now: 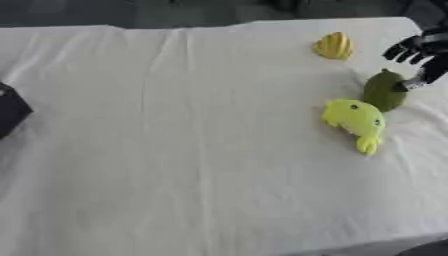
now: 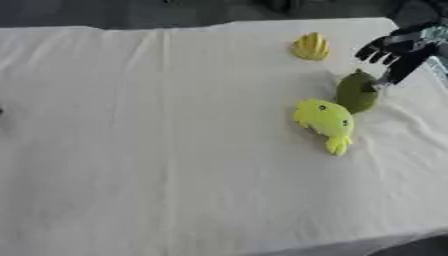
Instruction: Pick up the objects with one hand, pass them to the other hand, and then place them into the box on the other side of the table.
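Three objects lie on the right part of the white cloth. A yellow banana bunch (image 1: 334, 46) is at the back. A dark green fruit-shaped piece (image 2: 354, 94) sits in front of it. A lime-yellow plush crab (image 1: 354, 119) touches the green piece's near-left side. My right hand (image 2: 395, 49) comes in from the upper right corner, just above and right of the green piece. Its fingers are spread and relaxed, and the thumb tip rests against the piece's top right edge. Nothing is held. My left hand shows in no view.
A dark box (image 1: 10, 109) pokes in at the left edge of the table. The white cloth (image 1: 192, 150) is wrinkled and covers the whole tabletop. The table's far edge runs just behind the banana bunch, with dark floor beyond it.
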You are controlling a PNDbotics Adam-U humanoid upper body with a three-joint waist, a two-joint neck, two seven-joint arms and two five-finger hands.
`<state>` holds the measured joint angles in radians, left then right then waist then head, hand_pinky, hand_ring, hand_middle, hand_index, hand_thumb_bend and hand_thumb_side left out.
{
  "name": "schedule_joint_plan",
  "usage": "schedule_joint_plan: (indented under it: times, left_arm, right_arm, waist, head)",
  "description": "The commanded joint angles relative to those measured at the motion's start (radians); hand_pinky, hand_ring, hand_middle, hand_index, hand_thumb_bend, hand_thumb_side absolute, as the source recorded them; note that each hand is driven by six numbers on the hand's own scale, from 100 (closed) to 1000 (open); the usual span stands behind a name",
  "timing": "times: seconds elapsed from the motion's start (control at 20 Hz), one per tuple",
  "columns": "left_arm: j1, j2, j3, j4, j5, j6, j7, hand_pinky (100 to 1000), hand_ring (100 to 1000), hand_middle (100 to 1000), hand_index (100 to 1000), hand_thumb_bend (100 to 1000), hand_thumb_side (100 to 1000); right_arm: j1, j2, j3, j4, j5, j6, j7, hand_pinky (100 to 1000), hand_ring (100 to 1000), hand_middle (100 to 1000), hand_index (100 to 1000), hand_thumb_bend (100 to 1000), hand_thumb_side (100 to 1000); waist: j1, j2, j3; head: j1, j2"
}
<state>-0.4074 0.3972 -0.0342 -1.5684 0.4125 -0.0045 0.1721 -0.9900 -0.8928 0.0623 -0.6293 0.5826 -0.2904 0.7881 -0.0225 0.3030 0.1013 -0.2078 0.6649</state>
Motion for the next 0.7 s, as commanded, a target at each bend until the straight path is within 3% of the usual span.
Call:
schedule_joint_plan:
  times: [0.05, 0.7]
  left_arm:
    - [-0.018, 0.014, -0.001, -0.014, -0.002, 0.0, -0.007, 906, 860, 862, 807, 182, 877]
    - [-0.025, 0.01, -0.012, -0.015, -0.006, 0.005, -0.017, 906, 863, 863, 806, 179, 883]
  right_arm:
    - [-0.02, -0.021, -0.014, 0.022, 0.03, 0.003, -0.023, 931, 949, 920, 942, 447, 251]
    - [-0.022, 0.006, -0.042, 0.101, 0.151, 0.025, -0.11, 930, 937, 915, 945, 445, 272]
  waist:
    - [0.001, -0.014, 0.002]
    - [0.008, -0.001, 0.009]
  head:
    - [0.0, -0.008]
    - [0.005, -0.019]
